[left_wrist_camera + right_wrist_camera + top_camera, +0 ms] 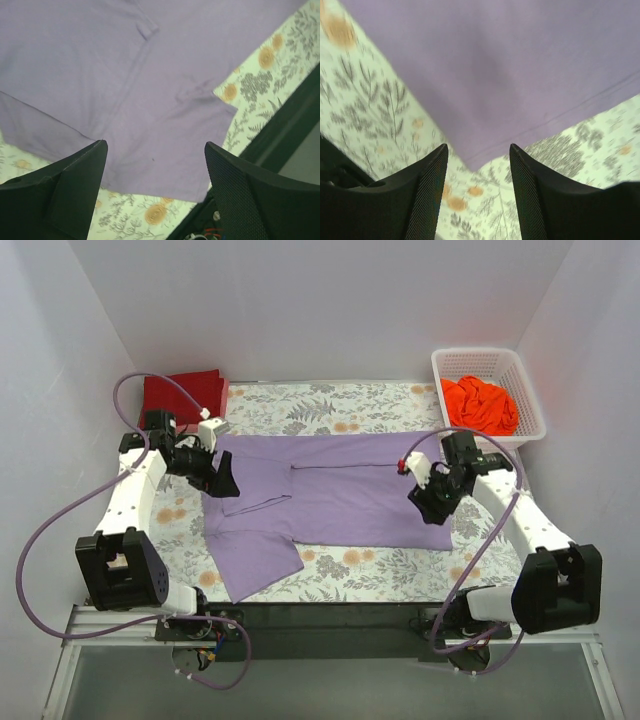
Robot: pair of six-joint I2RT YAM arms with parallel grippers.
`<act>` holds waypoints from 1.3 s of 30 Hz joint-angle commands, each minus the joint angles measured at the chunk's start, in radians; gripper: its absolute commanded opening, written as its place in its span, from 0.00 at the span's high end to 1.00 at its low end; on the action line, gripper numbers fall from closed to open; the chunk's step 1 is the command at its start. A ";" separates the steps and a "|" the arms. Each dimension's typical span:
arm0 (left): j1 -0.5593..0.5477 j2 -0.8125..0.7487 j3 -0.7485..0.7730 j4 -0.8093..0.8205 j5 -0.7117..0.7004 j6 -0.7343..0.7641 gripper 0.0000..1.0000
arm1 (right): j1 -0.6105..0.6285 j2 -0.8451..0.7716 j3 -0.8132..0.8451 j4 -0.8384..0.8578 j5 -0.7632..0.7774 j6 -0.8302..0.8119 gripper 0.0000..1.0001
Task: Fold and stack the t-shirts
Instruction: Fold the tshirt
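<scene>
A lavender-purple t-shirt (330, 495) lies spread on the floral cloth, its far half folded over toward the middle; one sleeve (255, 562) juts out near the front. The same shirt (125, 85) fills the left wrist view, and a corner of that shirt (520, 75) shows in the right wrist view. My left gripper (222, 480) hovers open over the shirt's left end, nothing between its fingers (75, 175). My right gripper (428, 502) hangs open above the shirt's right corner, empty. A dark red t-shirt (180, 395) lies folded at the back left. An orange t-shirt (480, 405) sits crumpled in the basket.
A white lattice basket (525, 390) stands at the back right. The floral table cloth (330, 405) covers the table, with a dark rail (330, 615) along the near edge. White walls close in on three sides.
</scene>
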 commanded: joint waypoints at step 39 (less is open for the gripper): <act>0.006 -0.051 -0.123 -0.073 -0.034 0.064 0.28 | 0.086 -0.098 -0.423 0.155 0.275 -0.161 0.64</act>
